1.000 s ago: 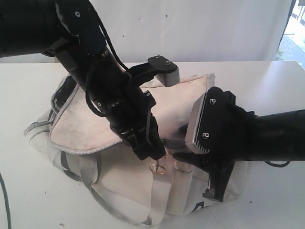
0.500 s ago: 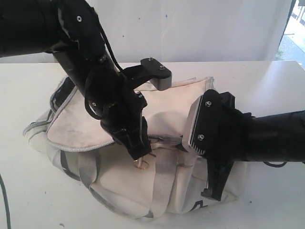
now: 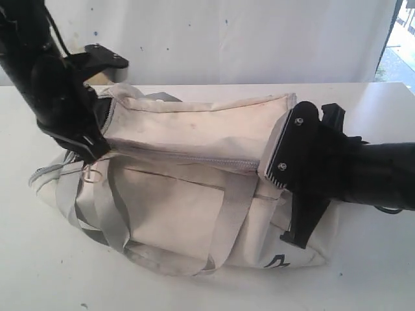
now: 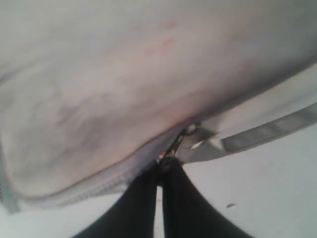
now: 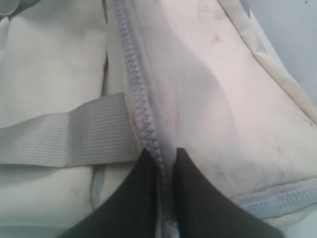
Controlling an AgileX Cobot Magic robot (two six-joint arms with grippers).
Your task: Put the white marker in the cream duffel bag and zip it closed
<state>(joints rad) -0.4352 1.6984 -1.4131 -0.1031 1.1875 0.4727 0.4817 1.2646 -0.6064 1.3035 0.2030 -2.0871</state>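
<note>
The cream duffel bag (image 3: 188, 201) lies on its side on the white table (image 3: 369, 272). Its grey top zipper (image 3: 188, 157) runs closed along most of its length. My left gripper (image 3: 93, 150) is at the bag's left end, shut on the zipper pull (image 4: 172, 150), which shows between the black fingertips (image 4: 148, 178). My right gripper (image 5: 163, 154) is at the bag's right end. It is shut on the bag's fabric, with the zipper seam (image 5: 140, 106) between its fingers. The white marker is out of view.
Grey carry straps (image 3: 109, 217) hang down the bag's front, and a small ring (image 3: 91, 173) dangles under the left gripper. A white backdrop (image 3: 259, 39) stands behind the table. Bare table lies in front of the bag and on both sides of it.
My left gripper has moved from the bag's middle to its left end with the zipper pull. The open flap now lies closed. My right gripper stays at the right end.
</note>
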